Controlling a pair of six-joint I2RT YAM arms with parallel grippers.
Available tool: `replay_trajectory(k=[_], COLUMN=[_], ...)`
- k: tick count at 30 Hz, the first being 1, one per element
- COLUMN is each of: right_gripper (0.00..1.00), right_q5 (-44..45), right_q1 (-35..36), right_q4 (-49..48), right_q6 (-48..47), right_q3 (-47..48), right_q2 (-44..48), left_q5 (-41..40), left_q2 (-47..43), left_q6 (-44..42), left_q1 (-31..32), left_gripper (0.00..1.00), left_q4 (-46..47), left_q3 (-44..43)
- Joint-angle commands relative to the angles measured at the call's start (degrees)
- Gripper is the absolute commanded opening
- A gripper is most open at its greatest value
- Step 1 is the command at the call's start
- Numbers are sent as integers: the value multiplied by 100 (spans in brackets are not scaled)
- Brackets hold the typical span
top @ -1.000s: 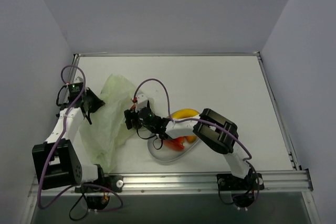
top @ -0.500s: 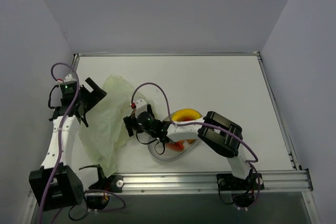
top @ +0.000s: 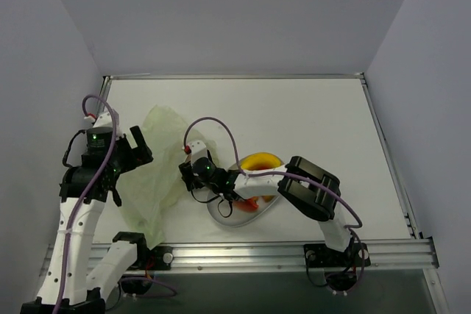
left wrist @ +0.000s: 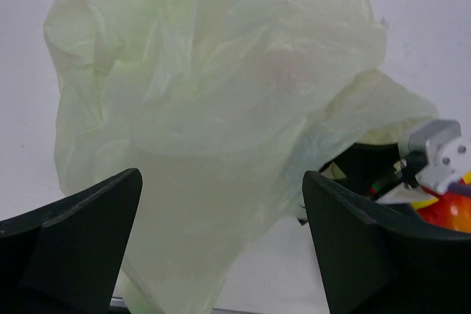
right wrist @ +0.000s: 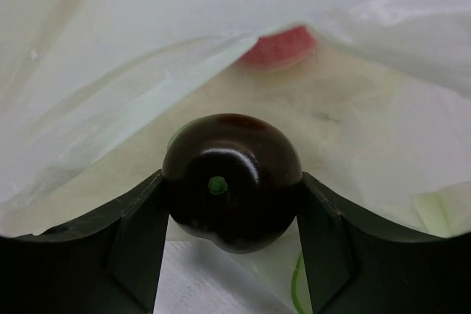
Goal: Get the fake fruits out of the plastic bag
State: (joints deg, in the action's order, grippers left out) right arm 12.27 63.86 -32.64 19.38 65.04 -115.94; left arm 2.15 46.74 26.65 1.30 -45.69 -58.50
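The pale yellow-green plastic bag point(top: 151, 178) lies crumpled at the table's left; it fills the left wrist view point(left wrist: 206, 101). My left gripper point(top: 140, 148) hangs open above its left edge, fingers point(left wrist: 81, 237) wide apart and holding nothing. My right gripper point(top: 188, 174) is at the bag's right opening, shut on a dark purple fruit point(right wrist: 232, 178) pinched between both fingers. A pink slice point(right wrist: 280, 48) lies further inside under the plastic. A yellow banana point(top: 259, 161) and red and orange pieces point(top: 250, 202) lie on the plate.
A white oval plate point(top: 221, 218) sits right of the bag, under the right arm's forearm. The metal rail point(top: 280, 254) runs along the near edge. The right gripper's white housing point(left wrist: 434, 156) shows at the right of the left wrist view.
The left gripper opened, let go of the bag's edge and drew back toward the near side. The right jaws closed in on the dark purple fruit at the bag's mouth.
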Motion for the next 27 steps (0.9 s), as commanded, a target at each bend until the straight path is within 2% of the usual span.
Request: replay_trajectory(k=[1,2,4,9,12,14,18,20,25,27], right_gripper=[36,29,23,21,21,21,22,22,21,21], right_q5=[171,170,109,-198,-768,-1381,-1850,-1886,-1799,-1676], right_q1=[-65,-110,-267,-427,-444,-444,-427,-418,-278,-242], right_q4=[38,47,48,135,241,223,302,311,451,583], right_q6=[-127,-136,-136,-294,-408,-443,-365,-321,-233,-206], right_q3=[246,281,343,352,238,-7,-376,-526,-1071,-1255], right_q2=[432,423,397,703,1106,1345,1872,2004,2576,2917], left_q5=[-417,-444,-260,-162,-679,-681,-1189,-1585,-1990,-1947], left_q2=[-78,1,142,440,774,1020,1390,1539,1768,1935], left_q6=[-301,-240,-231,-266,-406,-511,-696,-767,-907,-978], left_q1=[510,738,880,1232,1565,1706,1935,1935,2006,2006], left_gripper=[89,89,89,88,88,88,88,83,74,60], left_q4=[-958,-1011,-1100,-837,-819,-740,-486,-318,174,227], left_q3=[-566,-566,-540,-425,-610,-592,-496,-426,-417,-443])
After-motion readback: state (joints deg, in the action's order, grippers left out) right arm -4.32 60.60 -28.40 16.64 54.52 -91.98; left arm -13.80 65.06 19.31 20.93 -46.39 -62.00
